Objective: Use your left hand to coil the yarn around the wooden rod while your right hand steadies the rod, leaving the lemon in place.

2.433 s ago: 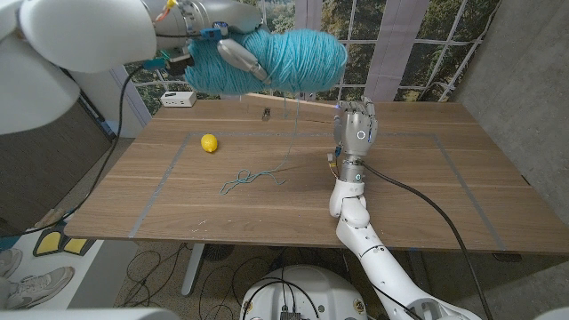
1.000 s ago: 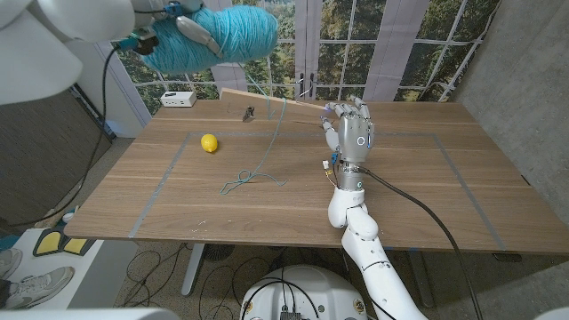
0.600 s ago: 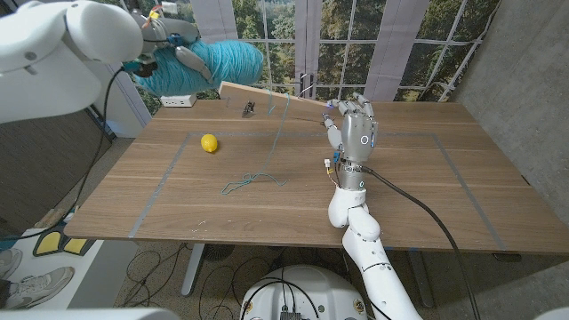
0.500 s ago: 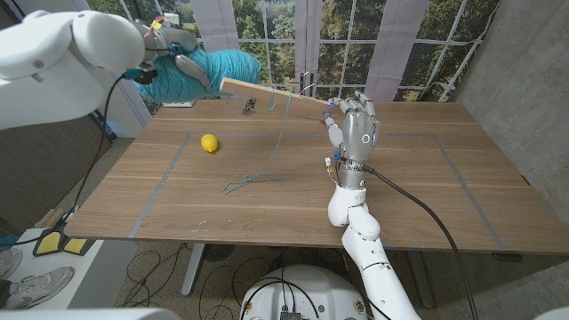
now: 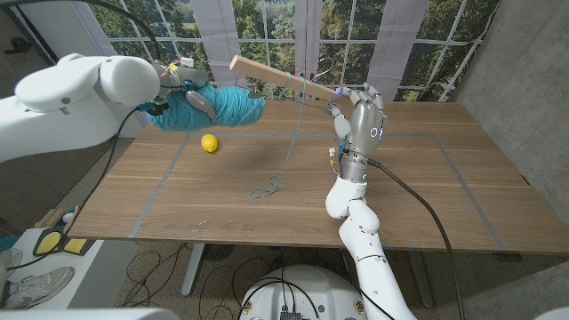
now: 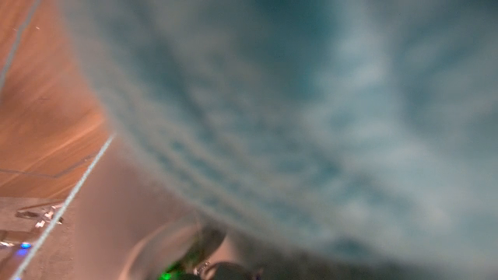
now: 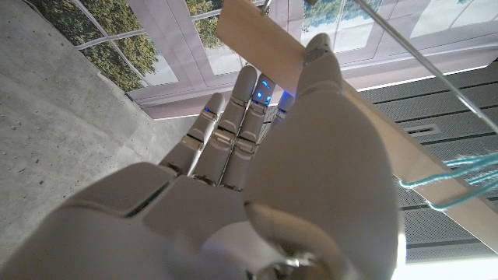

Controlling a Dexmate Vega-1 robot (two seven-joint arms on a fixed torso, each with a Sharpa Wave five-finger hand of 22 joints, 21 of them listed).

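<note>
Left arm reaching in from the side, raised over the table's (image 5: 418, 196) far left part; left hand (image 5: 182, 84) wrapped around the teal yarn ball (image 5: 213, 107), fingers curled over its top, ball held in the air above and just behind the lemon (image 5: 209, 142). In the left wrist view, blurred yarn (image 6: 311, 117) right against the lens. Right arm standing up from the near edge, forearm nearly vertical, right hand (image 5: 363, 114) upright with its back to the camera, fingers closed on one end of the rod (image 5: 284, 78). Rod lifted clear of the table, slanting up and leftward from the hand toward the ball. In the right wrist view, rod (image 7: 327, 101) clamped under the thumb against the fingers (image 7: 233, 124), teal loops round it near the grip. One strand (image 5: 298, 133) hanging from the rod down to a small loose tangle (image 5: 267, 188) on the wood mid-table. Lemon resting on the table's left part, apart from the strand.
</note>
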